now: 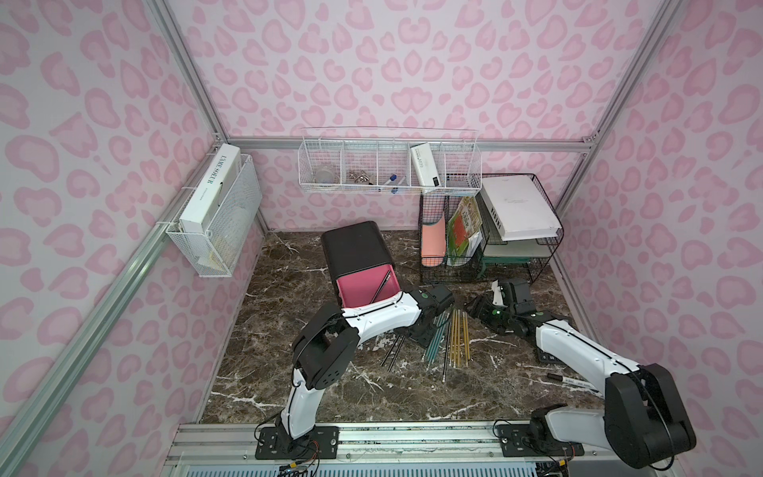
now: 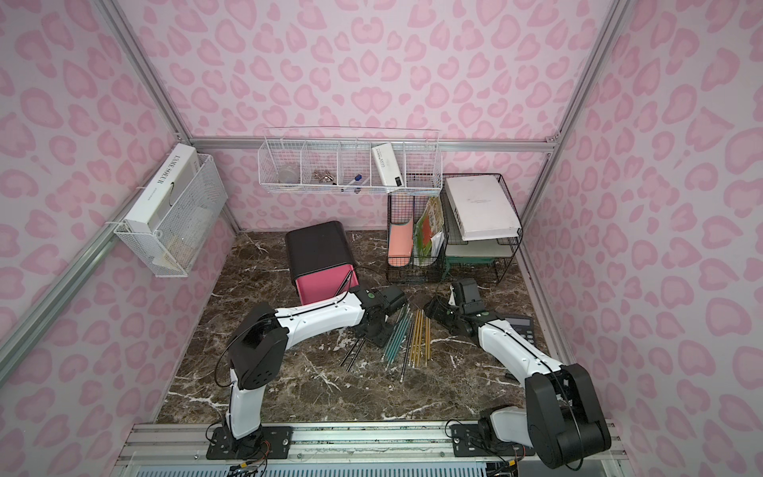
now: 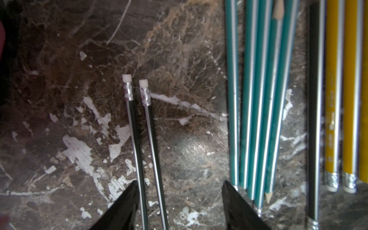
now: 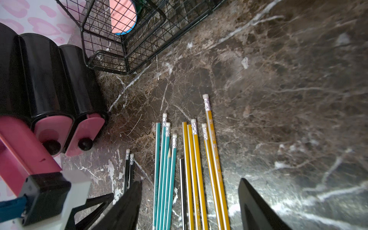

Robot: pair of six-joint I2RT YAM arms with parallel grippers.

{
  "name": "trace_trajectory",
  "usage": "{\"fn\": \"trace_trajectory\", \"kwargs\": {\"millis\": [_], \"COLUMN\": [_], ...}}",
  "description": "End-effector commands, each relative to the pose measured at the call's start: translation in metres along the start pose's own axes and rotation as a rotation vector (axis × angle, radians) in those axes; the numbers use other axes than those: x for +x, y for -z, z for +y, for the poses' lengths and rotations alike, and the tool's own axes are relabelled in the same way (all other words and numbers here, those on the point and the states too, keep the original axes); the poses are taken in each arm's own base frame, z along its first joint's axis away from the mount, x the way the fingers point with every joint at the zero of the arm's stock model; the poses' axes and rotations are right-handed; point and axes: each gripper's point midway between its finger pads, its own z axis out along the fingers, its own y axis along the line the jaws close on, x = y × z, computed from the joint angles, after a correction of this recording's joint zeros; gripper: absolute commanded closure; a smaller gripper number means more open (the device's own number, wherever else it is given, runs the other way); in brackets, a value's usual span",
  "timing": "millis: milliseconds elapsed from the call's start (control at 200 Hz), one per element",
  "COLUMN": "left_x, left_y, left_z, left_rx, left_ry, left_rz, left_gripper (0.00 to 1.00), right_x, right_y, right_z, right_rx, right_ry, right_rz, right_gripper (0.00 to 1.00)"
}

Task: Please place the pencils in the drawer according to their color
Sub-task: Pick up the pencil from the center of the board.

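Note:
The black drawer cabinet [image 1: 355, 247] has its top pink drawer [image 1: 363, 291] pulled out, with one black pencil [image 1: 382, 285] lying in it. The two lower drawers [image 4: 85, 135] are pushed in. On the marble lie two black pencils [image 3: 139, 139], several teal pencils [image 3: 256, 99], a lone black pencil [image 3: 314, 119] and several yellow pencils [image 3: 334, 99]. My left gripper [image 3: 180, 185] is open and low over the table. The two black pencils run between its jaws, and one finger [image 3: 127, 201] is close to a pencil. My right gripper [image 4: 190, 182] hovers open above the teal and yellow pencils.
A black wire file rack [image 1: 487, 231] with books stands behind the pencils. A white marker [image 1: 574, 382] lies under the right arm, and a calculator [image 2: 518, 326] sits by the right wall. White wire baskets [image 1: 388, 169] hang on the walls.

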Motion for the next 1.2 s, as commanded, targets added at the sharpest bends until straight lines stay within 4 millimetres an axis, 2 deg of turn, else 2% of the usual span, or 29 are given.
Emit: {"fn": "trace_trajectory", "kwargs": {"millis": [0,375,1200], "left_x": [-0.007,-0.004,0.009], "left_y": [-0.003,-0.022,-0.052], "left_z": [0.001,0.0,0.015], "left_rx": [0.0,0.0,-0.017], "left_ry": [-0.015,-0.009,0.009], "left_rz": [-0.013,0.009,0.08], "left_gripper": [0.39,0.48,0.52], "right_x": [-0.001,-0.002,-0.002], "right_y": [0.0,-0.001,-0.002], "right_z": [0.002,0.002,0.002], "right_rx": [-0.006,-0.006,-0.006], "right_ry": [0.003,0.0,0.003], "right_rz": [-0.002,-0.004,0.001], "right_gripper": [0.31,0.31,0.31]}}
